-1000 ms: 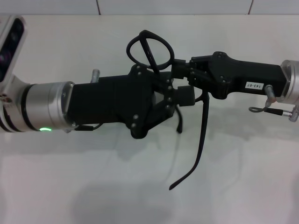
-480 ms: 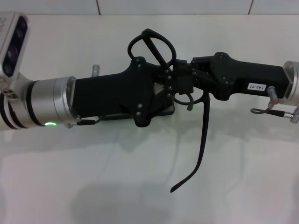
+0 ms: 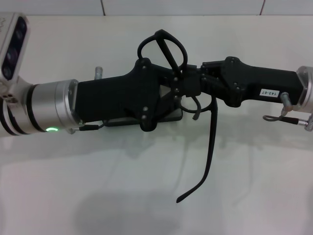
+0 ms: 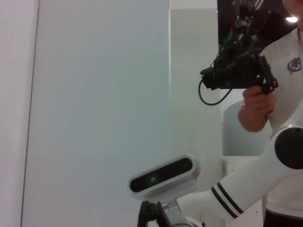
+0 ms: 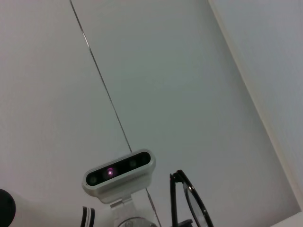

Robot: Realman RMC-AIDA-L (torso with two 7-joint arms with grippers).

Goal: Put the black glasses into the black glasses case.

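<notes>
The place looks like a robotics lab or test room. A bare white table [image 3: 98,196] stands against a white tiled wall [image 3: 186,7], and beside plain wall panels [image 4: 94,94] a person [image 4: 279,94] holds a black controller [image 4: 236,71].

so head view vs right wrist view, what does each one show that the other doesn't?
Only the head view shows both grippers meeting over the white table: the left gripper from the left, the right gripper from the right, the black glasses held up between them with one temple arm hanging toward the table, and part of the black glasses case under the left gripper.

Only the right wrist view shows the left arm's wrist camera from its front, against a white wall.

Both show the black glasses; the wrist view catches just a rim.
</notes>
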